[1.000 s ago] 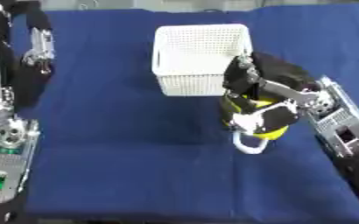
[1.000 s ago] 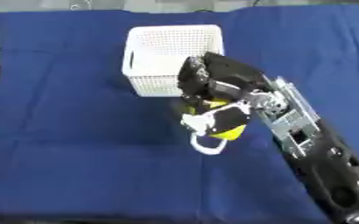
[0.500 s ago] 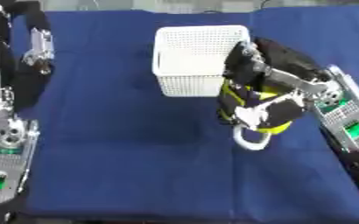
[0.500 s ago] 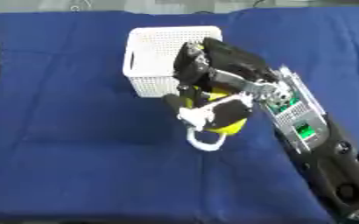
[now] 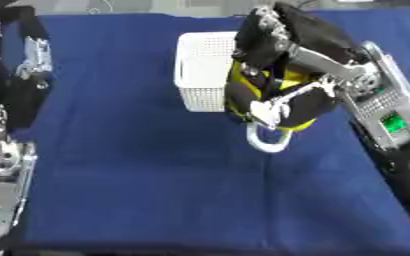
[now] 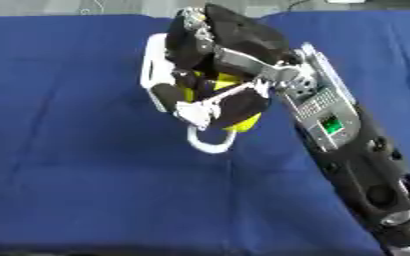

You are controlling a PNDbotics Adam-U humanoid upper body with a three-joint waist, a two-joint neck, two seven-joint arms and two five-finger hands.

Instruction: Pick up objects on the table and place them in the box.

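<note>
My right hand (image 5: 283, 65) hangs in the air over the near right side of the white mesh box (image 5: 200, 70), its fingers curled round a yellow and black object (image 5: 300, 107) with a white loop handle (image 5: 268, 142) dangling below. The hand and object hide much of the box. My left arm (image 5: 7, 100) stands along the left edge; its hand shows near the top in the left eye view.
A blue cloth (image 5: 138, 185) covers the table, with bare cloth in front of and left of the box. My right forearm (image 6: 348, 165) with a small green display crosses the right side.
My right hand has risen and moved toward the box with the yellow and black object.
</note>
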